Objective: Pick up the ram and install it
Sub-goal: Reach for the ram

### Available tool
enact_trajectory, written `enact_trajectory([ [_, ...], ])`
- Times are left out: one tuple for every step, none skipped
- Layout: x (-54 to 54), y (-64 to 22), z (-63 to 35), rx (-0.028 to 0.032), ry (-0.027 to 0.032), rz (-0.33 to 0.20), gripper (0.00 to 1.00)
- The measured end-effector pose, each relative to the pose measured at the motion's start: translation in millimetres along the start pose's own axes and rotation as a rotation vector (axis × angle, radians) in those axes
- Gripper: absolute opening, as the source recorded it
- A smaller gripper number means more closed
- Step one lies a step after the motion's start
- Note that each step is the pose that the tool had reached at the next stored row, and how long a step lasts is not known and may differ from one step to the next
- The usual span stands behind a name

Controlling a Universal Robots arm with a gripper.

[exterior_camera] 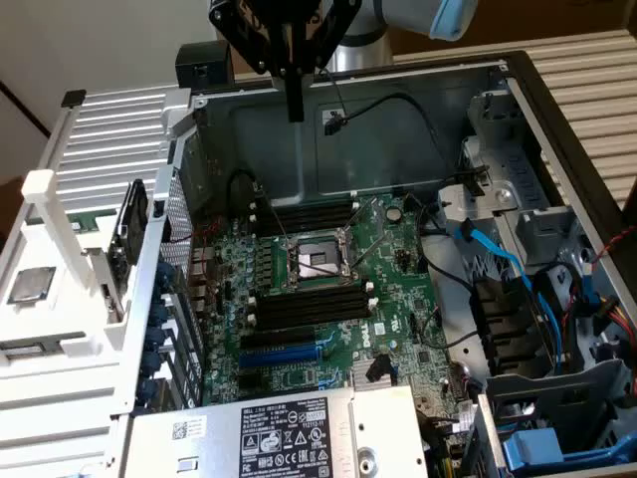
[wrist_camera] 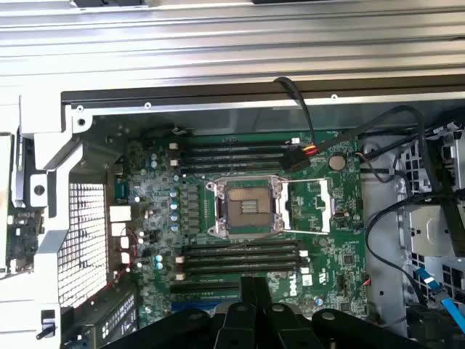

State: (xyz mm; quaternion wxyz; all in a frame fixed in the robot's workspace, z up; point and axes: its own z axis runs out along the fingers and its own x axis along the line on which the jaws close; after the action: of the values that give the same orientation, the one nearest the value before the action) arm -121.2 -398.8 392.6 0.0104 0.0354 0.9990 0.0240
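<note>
My gripper (exterior_camera: 294, 112) hangs high over the back wall of the open computer case (exterior_camera: 518, 119), its black fingers pressed together and shut on nothing. In the wrist view the gripper (wrist_camera: 254, 285) points at the motherboard (wrist_camera: 327, 218) from well above. A thin strip of green board, apparently the ram (exterior_camera: 92, 222), lies in the white rack (exterior_camera: 45, 189) outside the case at the exterior view's left, far from the gripper. Two banks of long black memory slots (exterior_camera: 304, 215) (exterior_camera: 311, 305) flank the processor socket (exterior_camera: 317, 261).
A blue expansion slot (exterior_camera: 284, 351) and the power supply (exterior_camera: 269, 433) sit near the front. Black and blue cables (exterior_camera: 498, 259) and drive cages crowd the exterior view's right. A loose chip (exterior_camera: 30, 284) lies on the rack. A black cable (wrist_camera: 305, 123) hangs over the upper slots.
</note>
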Motion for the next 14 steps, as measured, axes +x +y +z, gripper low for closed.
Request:
enact_trajectory([
  [0.0,0.0,0.0,0.0,0.0,0.0,0.1],
  [0.0,0.0,0.0,0.0,0.0,0.0,0.1],
  [0.0,0.0,0.0,0.0001,0.0,0.0,0.1],
  [0.0,0.0,0.0,0.0,0.0,0.0,0.1],
  [0.0,0.0,0.0,0.0,0.0,0.0,0.1],
  [0.0,0.0,0.0,0.0001,0.0,0.0,0.1],
  [0.0,0.0,0.0,0.0,0.0,0.0,0.1],
  [0.0,0.0,0.0,0.0,0.0,0.0,0.1],
  [0.0,0.0,0.0,0.0001,0.0,0.0,0.1],
  [0.0,0.0,0.0,0.0,0.0,0.0,0.1],
  [0.0,0.0,0.0,0.0,0.0,0.0,0.1],
  [0.0,0.0,0.0,0.0,0.0,0.0,0.1],
  [0.2,0.0,0.0,0.0001,0.0,0.0,0.1],
  [0.8,-0.1,-0.1,0.0001,-0.0001,0.0,0.1],
])
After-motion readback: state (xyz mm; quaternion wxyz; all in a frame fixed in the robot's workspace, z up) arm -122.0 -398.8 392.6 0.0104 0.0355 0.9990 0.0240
